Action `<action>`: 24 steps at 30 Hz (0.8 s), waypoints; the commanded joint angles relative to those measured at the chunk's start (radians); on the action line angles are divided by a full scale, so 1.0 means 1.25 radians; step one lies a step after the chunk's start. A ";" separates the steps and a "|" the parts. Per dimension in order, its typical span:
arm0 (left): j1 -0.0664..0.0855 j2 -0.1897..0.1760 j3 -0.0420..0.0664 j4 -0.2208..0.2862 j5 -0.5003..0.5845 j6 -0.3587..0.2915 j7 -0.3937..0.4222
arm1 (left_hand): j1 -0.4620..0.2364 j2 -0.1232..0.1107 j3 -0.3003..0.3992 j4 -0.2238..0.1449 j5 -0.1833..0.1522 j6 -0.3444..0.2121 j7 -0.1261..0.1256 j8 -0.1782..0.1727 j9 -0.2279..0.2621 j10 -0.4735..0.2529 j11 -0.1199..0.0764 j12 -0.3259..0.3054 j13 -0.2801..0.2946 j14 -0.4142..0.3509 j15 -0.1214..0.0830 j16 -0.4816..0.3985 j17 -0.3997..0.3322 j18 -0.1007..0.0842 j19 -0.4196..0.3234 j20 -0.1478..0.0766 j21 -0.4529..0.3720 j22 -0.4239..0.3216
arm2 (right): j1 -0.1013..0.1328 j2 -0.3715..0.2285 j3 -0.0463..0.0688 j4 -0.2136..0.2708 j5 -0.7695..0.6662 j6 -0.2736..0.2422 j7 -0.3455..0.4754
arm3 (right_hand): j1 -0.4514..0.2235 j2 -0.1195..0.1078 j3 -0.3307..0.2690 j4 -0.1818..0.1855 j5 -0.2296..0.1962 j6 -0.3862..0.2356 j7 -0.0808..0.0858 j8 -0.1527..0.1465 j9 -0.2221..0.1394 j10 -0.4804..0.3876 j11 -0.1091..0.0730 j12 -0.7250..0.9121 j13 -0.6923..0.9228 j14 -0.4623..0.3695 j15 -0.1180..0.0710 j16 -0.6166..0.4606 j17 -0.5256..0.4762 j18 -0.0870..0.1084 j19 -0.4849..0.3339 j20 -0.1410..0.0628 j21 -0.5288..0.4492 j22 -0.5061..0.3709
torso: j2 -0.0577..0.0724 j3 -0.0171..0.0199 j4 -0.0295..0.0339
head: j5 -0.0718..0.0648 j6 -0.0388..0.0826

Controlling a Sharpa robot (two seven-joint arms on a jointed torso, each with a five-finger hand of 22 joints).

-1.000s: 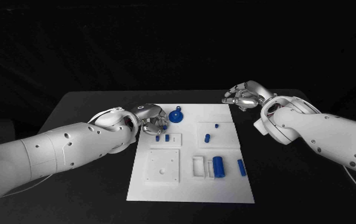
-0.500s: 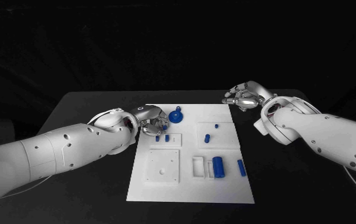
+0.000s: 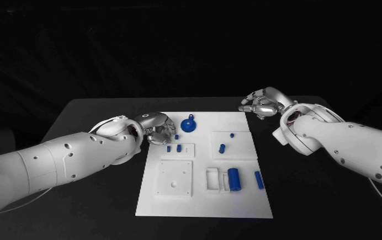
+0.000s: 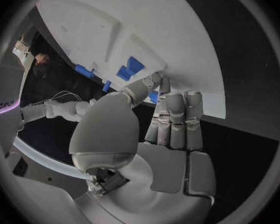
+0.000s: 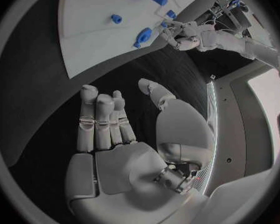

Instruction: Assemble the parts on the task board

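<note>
We are working at the board (image 3: pixel 239 196) on the desk (image 3: pixel 95 113), and our left hand (image 3: pixel 159 129) is hovering at the board's 10 o'clock edge, fingers bent in toward the small pegs (image 3: pixel 174 148) just below it. Whether it is pinching a part we cannot tell: the left wrist view is showing fingers lying nearly straight and close together, a bit of blue peeking beside their tips, so we are judging this as the hand drawing back from the small peg near the peg block. The round blue knob (image 3: pixel 189 124) is sitting at the board's 11 o'clock, right beside that hand. Our right hand (image 3: pixel 260 105) is waiting off the board at 1 o'clock, fingers apart and holding nothing, probably parked clear to leave room. The long cylinder (image 3: pixel 234 178) and slim bar (image 3: pixel 259 179) are lying at 5 o'clock, likely awaiting their turn
</note>
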 commanded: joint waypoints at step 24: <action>0.016 -0.027 0.023 -0.041 0.691 -0.069 0.053 | -0.026 -0.003 0.020 0.014 -0.016 0.033 0.038 0.035 0.016 -0.053 0.036 -0.053 -0.001 -0.100 0.039 -0.114 -0.057 0.015 -0.097 0.020 -0.091 -0.030 | 0.000 0.001 -0.001 -0.002 -0.252 0.201 0.085 | 0.151 0.022 0.112 -0.119 -0.196 0.021 0.023 0.027 0.009 -0.053 0.045 -0.539 -0.419 -0.064 0.042 -0.213 -0.135 0.032 -0.121 0.074 -0.149 -0.041 | -0.001 0.0010 0.0003 | -0.034 0.011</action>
